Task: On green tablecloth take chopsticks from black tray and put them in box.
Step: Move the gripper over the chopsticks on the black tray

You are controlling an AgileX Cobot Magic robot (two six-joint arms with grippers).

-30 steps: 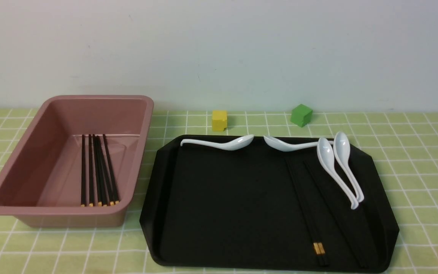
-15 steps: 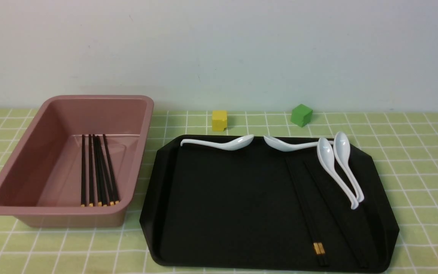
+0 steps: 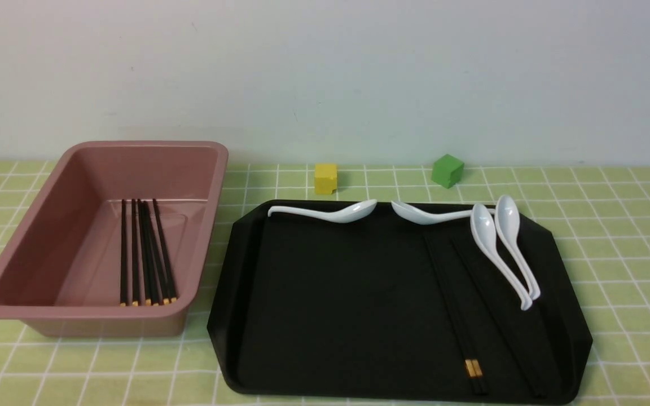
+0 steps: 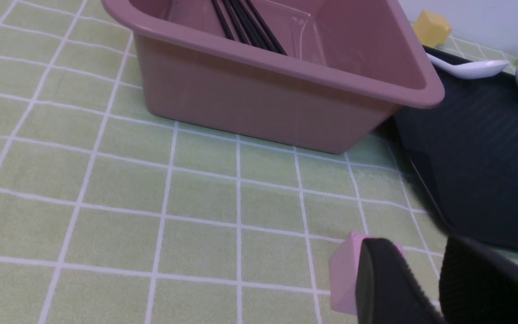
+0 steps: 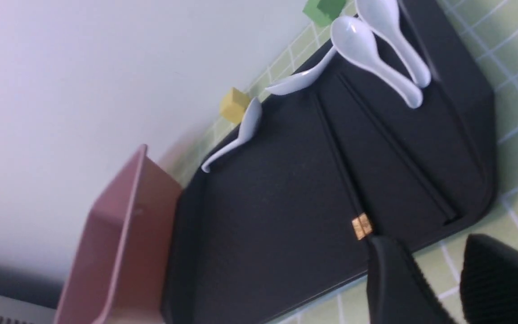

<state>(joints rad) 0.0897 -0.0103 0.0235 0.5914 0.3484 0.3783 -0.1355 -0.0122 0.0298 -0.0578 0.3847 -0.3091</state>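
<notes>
no shift is seen in box (image 3: pixel 99 313), tray (image 3: pixel 325 389) or chopsticks (image 3: pixel 453 313) across the last second; transfer judged unfinished. several sticks lie in box, near the cloth's left edge. chopsticks rest toward tray's right edge, spoons (image 3: pixel 353 211) along its far edge. left gripper (image 4: pixel 421 265) and right gripper (image 5: pixel 434 265): both parted, nothing held.

Tray (image 3: pixel 359 304): black plastic, matt and smooth. Bin (image 3: pixel 189 225): dusty-pink plastic, smooth, with a soft sheen along its rolled rim. Spoons (image 3: pixel 355 211): white, smooth, glossy, with bright highlights. Chopsticks (image 3: pixel 455 316): black, their gold bands metallic-looking. Tablecloth (image 4: pixel 205 193), beyond the left jaws (image 4: pixel 421 274): cloth-like, matt, faintly creased. Jaws: dark and matt.
</notes>
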